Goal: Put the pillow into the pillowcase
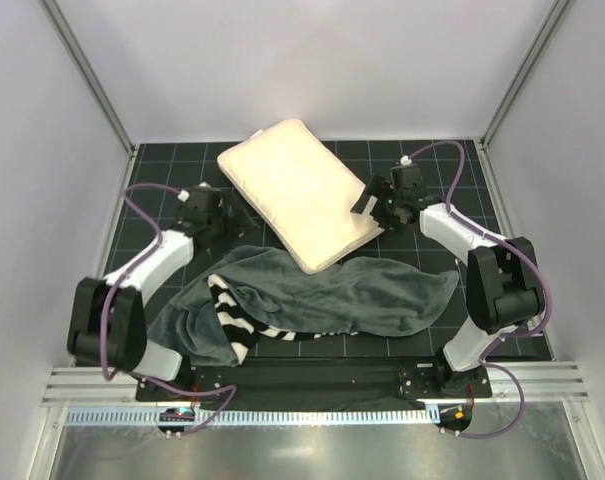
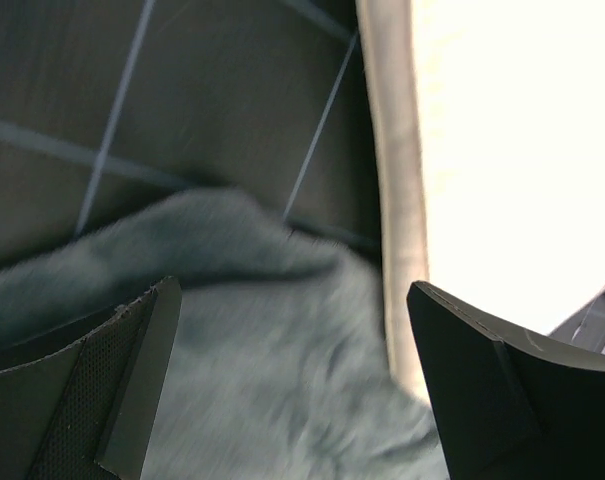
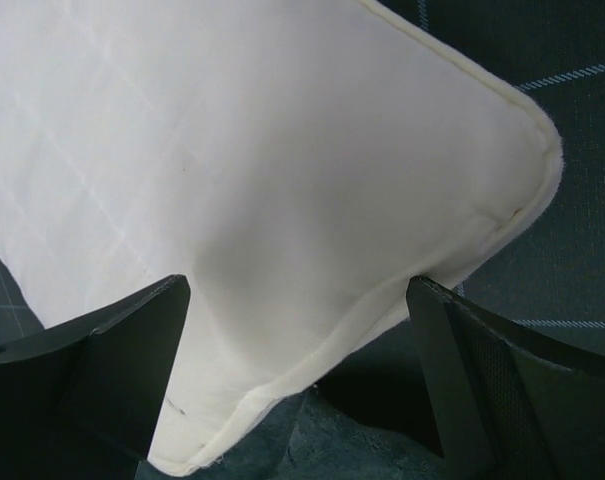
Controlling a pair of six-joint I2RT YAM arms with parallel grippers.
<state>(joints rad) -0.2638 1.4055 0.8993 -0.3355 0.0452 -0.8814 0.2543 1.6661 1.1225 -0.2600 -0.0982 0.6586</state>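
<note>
Tabletop [image 1: 162,170] bears pillow [image 1: 292,190], pillowcase [image 1: 382,295] bunched at its near corner. Left jaws and right jaws gape empty, flanking pillow. Grasp pending: right should pinch pillow's corner.

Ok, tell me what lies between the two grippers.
Top view: the pillow, reaching the right gripper, and black mat by the left gripper.

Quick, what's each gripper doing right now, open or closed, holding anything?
Left gripper: open, holding nothing, above the pillowcase.
Right gripper: open, holding nothing, over the pillow edge.
</note>
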